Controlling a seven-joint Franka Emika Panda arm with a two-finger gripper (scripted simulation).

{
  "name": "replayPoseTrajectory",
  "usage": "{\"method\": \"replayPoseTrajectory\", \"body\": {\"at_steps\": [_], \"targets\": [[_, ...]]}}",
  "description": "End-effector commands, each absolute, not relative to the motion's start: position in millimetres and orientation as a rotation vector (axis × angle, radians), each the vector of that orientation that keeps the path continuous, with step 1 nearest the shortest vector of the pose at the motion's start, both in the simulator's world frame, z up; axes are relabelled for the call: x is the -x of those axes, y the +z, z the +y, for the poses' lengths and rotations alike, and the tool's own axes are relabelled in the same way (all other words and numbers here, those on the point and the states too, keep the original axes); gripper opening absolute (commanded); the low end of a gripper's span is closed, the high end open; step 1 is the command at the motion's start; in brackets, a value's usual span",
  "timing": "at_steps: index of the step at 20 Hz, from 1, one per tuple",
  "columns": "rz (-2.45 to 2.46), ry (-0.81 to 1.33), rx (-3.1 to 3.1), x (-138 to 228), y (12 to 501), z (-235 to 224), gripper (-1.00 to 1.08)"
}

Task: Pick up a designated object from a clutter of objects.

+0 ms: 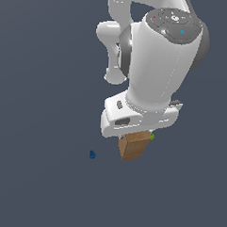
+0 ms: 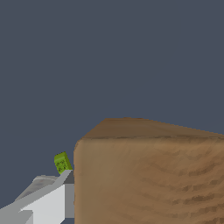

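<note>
One pale grey finger (image 2: 48,203) shows in the wrist view, flat-sided and wedge-tipped, pressed against the side of the brown box (image 2: 148,179); the opposite finger is hidden, so I cannot tell for sure whether the gripper (image 1: 133,135) is clamped on it. The box sits right under the hand, its top tucked between the jaws, an elongated block with plain tan faces streaked like rough cardboard or wood grain. In the exterior view it hangs slightly turned, one vertical edge toward the camera, with its long axis running down and away from the hand. Just beside it peeks a small green block (image 2: 62,162), speckled and boxy. Well apart, toward the exterior view's left, lies a tiny blue object (image 1: 92,154) on the dark slate-grey floor (image 1: 36,187). Above rises the glossy white arm (image 1: 156,56).
</note>
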State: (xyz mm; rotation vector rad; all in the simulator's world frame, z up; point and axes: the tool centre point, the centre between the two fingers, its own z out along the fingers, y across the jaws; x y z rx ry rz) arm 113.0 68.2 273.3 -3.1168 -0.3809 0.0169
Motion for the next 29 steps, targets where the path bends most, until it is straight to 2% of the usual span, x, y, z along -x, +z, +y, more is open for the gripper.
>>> {"method": "replayPoseTrajectory", "body": {"at_steps": [1, 16, 29], "targets": [[-0.382, 0.001, 3.117, -113, 299, 45, -1.0], [-0.383, 0.0, 3.118, -112, 405, -81, -1.0], [-0.382, 0.0, 3.118, -115, 429, -110, -1.0]]}}
